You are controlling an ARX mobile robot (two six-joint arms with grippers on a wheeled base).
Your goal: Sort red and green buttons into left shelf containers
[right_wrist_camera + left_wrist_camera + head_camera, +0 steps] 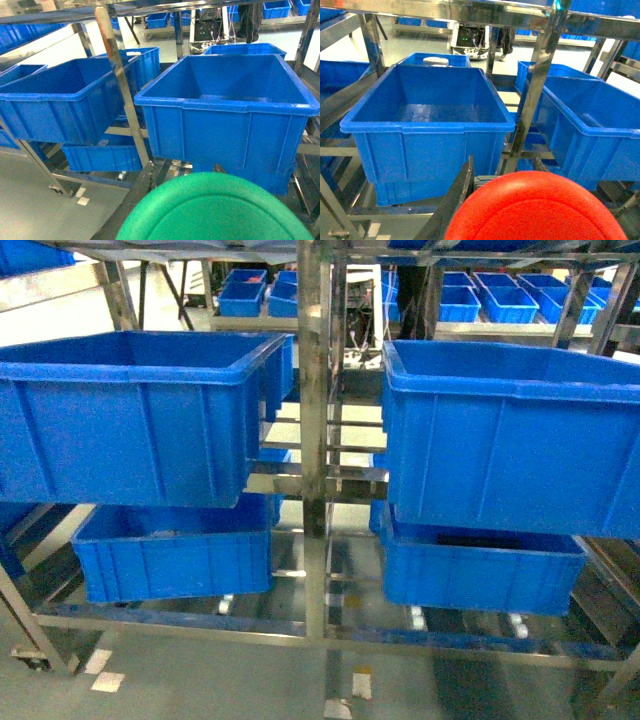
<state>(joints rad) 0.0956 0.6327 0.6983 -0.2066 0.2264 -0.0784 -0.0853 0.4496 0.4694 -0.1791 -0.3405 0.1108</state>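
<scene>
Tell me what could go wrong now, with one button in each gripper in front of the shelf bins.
1. The green button faces the right-hand bin, but both belong in the left containers.
2. The steel post stands between the bins; an arm crossing could hit it.
3. The red button sits below the rim; releasing now might miss.

Each end effector [520, 200] [200, 200] closed around a button.

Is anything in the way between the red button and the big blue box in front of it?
Nothing visible blocks it. In the left wrist view the red button sits in the left hand, below and in front of the open blue bin. It must rise over the bin's near rim.
</scene>
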